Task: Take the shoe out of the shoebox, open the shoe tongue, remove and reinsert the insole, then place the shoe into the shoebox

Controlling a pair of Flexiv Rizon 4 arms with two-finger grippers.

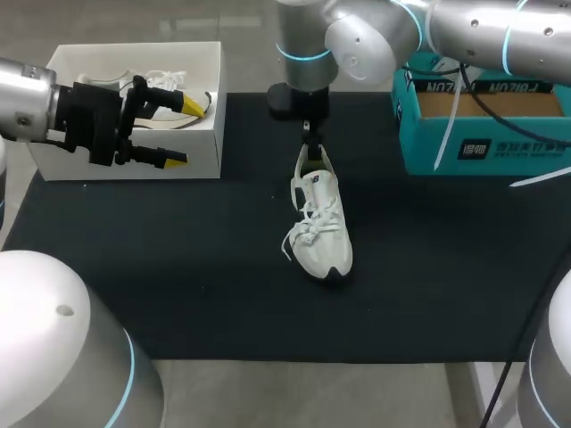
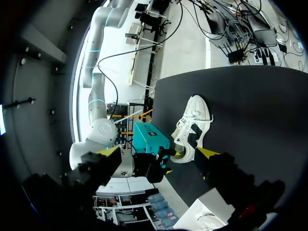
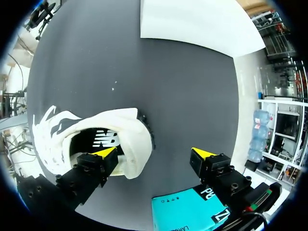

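Two end effectors are over the desk (image 1: 178, 267), and both stand spread with nothing pinched between their yellow tips.

The right end effector (image 3: 153, 155) hangs over the heel of the white shoe (image 1: 321, 227). In the right wrist view one of its fingers (image 3: 94, 168) sits at the shoe's heel opening, over the dark lining, while the other is clear of the heel above bare desk. Whether the near finger touches the collar cannot be told. The right arm comes in from the head view's upper right and reaches past the middle.

The left end effector (image 1: 178, 132) hovers at the front right corner of the white shoebox (image 1: 201, 134), one tip over the box's inside and the other in front of its outer wall. It is well apart from the shoe.

The shoe lies out on the dark desk near the middle, sole down, with its heel toward the far edge and its toe toward the near edge. Its laces are loose and splay out to one side.

The white shoebox stands open at the far left of the desk, with something white and laced showing inside it. A teal box (image 1: 482, 147) stands at the far right.
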